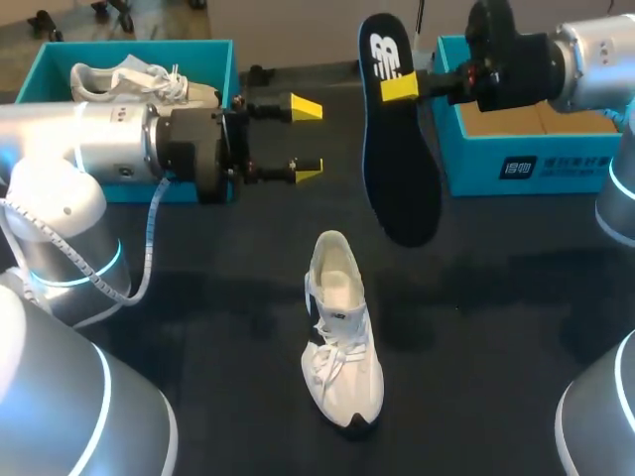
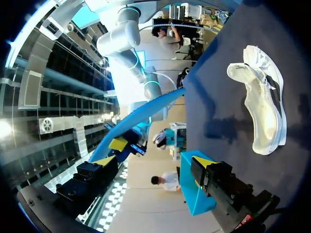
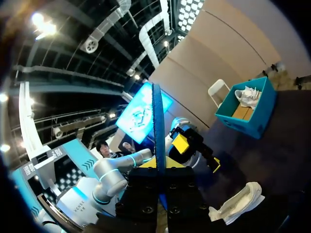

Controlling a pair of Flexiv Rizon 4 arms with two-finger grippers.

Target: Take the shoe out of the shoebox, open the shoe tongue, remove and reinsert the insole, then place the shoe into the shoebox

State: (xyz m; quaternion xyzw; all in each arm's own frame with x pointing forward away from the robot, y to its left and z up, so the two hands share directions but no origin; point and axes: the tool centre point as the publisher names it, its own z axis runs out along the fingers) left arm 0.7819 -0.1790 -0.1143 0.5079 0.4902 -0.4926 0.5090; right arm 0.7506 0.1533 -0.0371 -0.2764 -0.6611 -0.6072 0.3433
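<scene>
A white shoe (image 1: 342,337) lies on the dark table, toe toward the front edge, its opening bare. My right gripper (image 1: 399,87) is shut on the top end of a dark insole (image 1: 402,178), which hangs upright above the table behind the shoe. In the right wrist view the insole (image 3: 159,126) runs edge-on out of the shut fingers (image 3: 160,167), with the shoe (image 3: 240,201) on the table below. My left gripper (image 1: 303,139) stands open and empty, left of the insole. From the left wrist, the open gripper (image 2: 154,162) faces the insole's edge (image 2: 141,114), and the shoe (image 2: 262,107) lies off to the side.
A teal shoebox (image 1: 213,55) at the back left holds a second white shoe (image 1: 129,84). Another teal shoebox (image 1: 526,164) at the back right has brown cardboard inside, under my right arm. The left arm's white cable (image 1: 149,238) hangs down near the table's left side.
</scene>
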